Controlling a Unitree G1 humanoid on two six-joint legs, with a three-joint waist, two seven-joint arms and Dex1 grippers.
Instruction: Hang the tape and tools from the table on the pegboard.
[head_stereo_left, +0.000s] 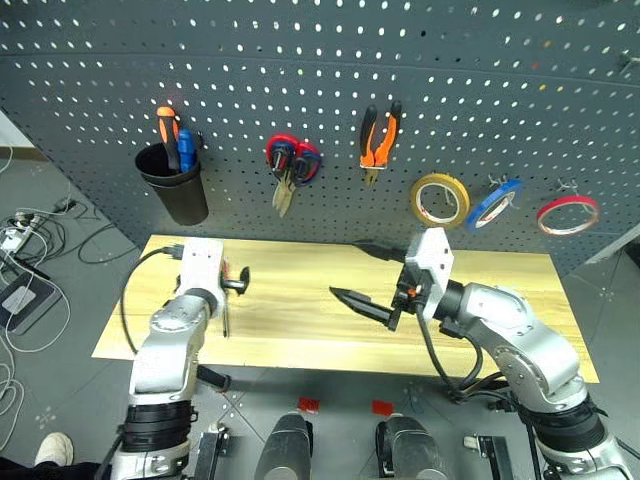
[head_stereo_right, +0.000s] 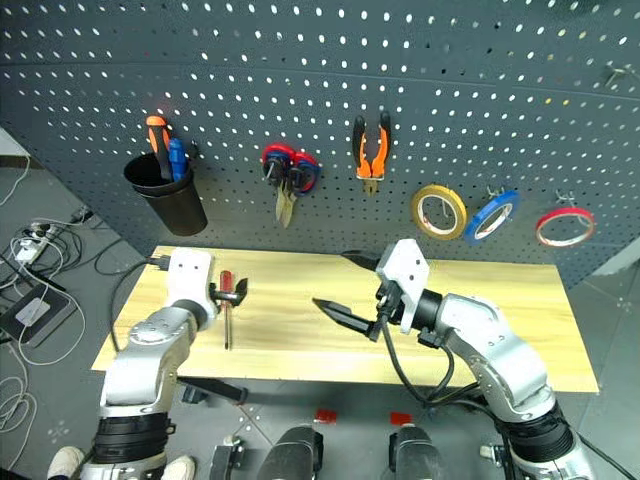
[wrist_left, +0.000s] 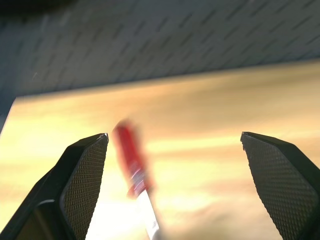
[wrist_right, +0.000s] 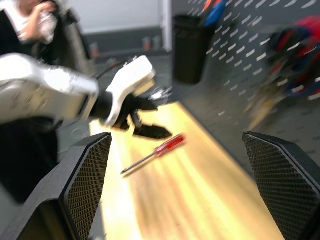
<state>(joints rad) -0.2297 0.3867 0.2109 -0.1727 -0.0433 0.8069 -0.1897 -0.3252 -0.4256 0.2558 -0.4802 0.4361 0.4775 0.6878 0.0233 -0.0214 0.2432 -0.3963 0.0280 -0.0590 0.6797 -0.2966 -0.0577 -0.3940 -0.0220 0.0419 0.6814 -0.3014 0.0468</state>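
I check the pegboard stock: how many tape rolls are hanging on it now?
3, in a row on the pegboard's right part: yellow roll, then blue roll, then red roll farthest right. No others are visible.

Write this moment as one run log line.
left gripper: open, over red-handled screwdriver | right gripper: open, empty | table

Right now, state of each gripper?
Left gripper: open, holding nothing, over the slim red-handled screwdriver lying on the light wooden table.
Right gripper: open, empty, above the table.
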